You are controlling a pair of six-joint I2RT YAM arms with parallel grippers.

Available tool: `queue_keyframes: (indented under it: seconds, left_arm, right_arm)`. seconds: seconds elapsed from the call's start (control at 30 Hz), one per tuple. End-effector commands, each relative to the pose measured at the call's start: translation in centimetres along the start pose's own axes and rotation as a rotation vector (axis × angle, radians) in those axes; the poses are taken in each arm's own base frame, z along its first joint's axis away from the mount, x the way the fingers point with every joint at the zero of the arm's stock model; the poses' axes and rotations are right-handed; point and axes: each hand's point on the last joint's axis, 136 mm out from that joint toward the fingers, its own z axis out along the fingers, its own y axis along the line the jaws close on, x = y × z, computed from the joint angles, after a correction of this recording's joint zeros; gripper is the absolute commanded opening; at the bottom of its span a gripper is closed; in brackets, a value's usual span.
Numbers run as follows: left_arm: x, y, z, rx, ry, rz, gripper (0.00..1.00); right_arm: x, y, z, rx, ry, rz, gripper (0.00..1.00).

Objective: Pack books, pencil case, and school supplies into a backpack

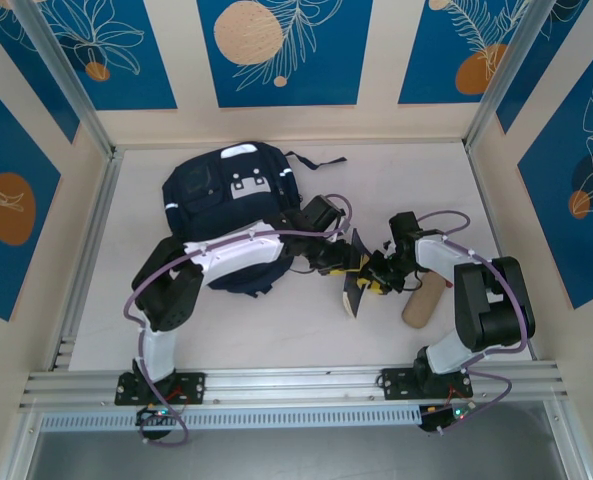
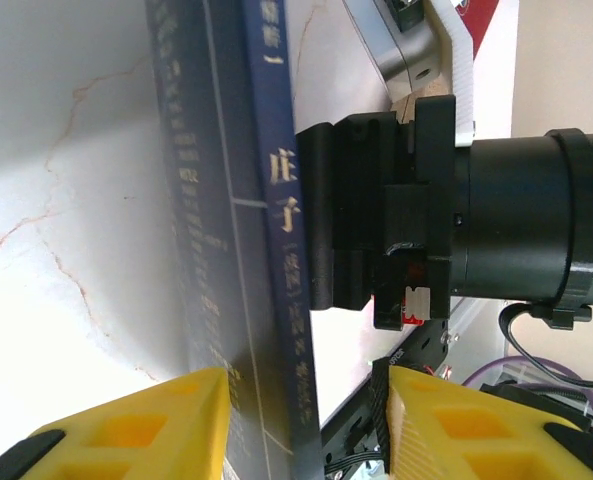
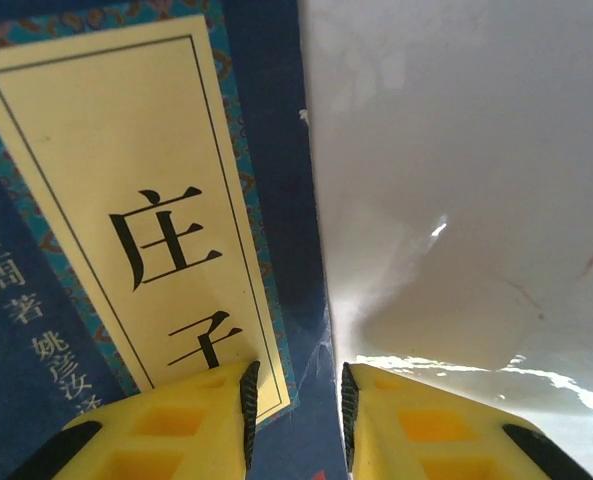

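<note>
We see the backpack (image 1: 226,185) lying flat at the far left of the white desk (image 1: 276,335), its grey patch with buckles facing up and a black strap trailing off to the right. The left arm bends across the near edge of the backpack and reaches right, while the right arm reaches in to the left. The two grippers meet near the middle of the desk, in front of the backpack and to its right.

Between them is one book (image 1: 354,290) — thin and navy, standing tilted on its edge with its lower end on the desk. The right gripper (image 1: 383,268) is up against its cover. From the right wrist we see its two yellow fingers (image 3: 176,430) close together, with the book's navy edge running into the narrow gap between them. The cover, with its pale yellow label and black characters, is on the left in that view.

The left gripper (image 2: 306,385) straddles the same book with its jaws apart. From the left wrist the spine stands between the yellow fingers: the book's face is at one finger (image 2: 146,430), and there is a clear gap between the spine and the other finger (image 2: 476,430). The black body of the right gripper sits against the spine in that view.

A tan roll (image 1: 424,300) lies on the desk just right of the book, near the right arm — well apart from the backpack
</note>
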Motion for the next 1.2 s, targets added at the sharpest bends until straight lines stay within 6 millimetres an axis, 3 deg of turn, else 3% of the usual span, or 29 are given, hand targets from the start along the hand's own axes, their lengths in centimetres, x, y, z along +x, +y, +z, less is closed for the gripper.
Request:
queue_keyframes:
  seconds: [0.0, 0.33, 0.53, 0.67, 0.8, 0.93, 1.1, 1.17]
  left_arm:
    - [0.7, 0.0, 0.6, 0.011, 0.028, -0.009, 0.41]
    - [0.6, 2.6, 1.5, -0.143, 0.062, 0.009, 0.39]
    - [-0.5, 3.7, 0.1, -0.263, 0.022, 0.059, 0.15]
    - [-1.1, 3.5, -1.9, -0.305, -0.026, 0.09, 0.01]
    - [-2.0, 2.5, -4.7, -0.299, -0.093, 0.105, 0.0]
    - [-3.0, 1.3, -8.1, -0.276, -0.18, 0.101, 0.0]
    - [-5.4, 0.3, -12.9, -0.185, -0.35, 0.036, 0.0]
    - [-6.2, 0.3, -14.6, -0.138, -0.406, -0.008, 0.0]
  right_arm:
    - [1.0, 0.1, 0.1, -0.027, 0.035, -0.01, 0.32]
    - [1.1, -0.1, 0.2, -0.027, 0.035, -0.011, 0.32]
    - [1.2, 0.3, -0.3, -0.041, 0.032, -0.031, 0.37]
    - [1.1, 1.1, -2.1, -0.082, -0.007, -0.036, 0.42]
    - [1.2, 2.5, -4.2, -0.162, -0.051, -0.031, 0.54]
    - [2.0, 4.5, -6.5, -0.268, -0.083, -0.068, 0.72]
    - [3.1, 7.8, -10.0, -0.465, -0.136, -0.137, 0.93]
    - [3.4, 9.2, -11.1, -0.535, -0.121, -0.144, 0.96]
